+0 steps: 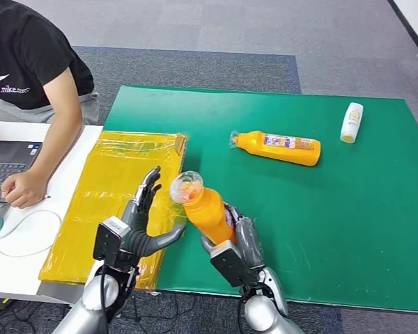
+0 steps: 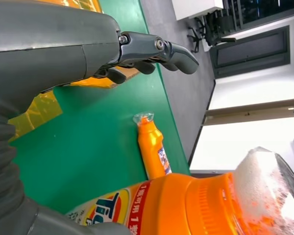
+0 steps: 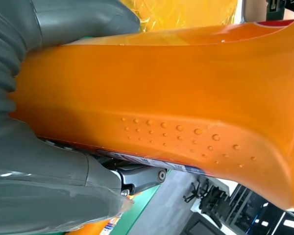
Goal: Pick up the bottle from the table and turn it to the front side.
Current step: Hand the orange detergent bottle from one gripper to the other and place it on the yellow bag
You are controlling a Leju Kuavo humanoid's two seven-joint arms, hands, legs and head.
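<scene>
Green table (image 1: 354, 229) — what lies on it
An orange bottle (image 1: 279, 147) on its side, a small white bottle (image 1: 351, 122) near the far right corner — a yellow sheet (image 1: 112, 202) covers the left end.

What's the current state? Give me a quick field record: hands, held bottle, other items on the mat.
right hand: grips the held orange bottle, lifted off the green mat, cap end tilted toward the left hand
left hand: open, beside the cap, not touching
second orange bottle: lying on the mat
white bottle: lying near the far right corner
yellow sheet: left of mat
</scene>
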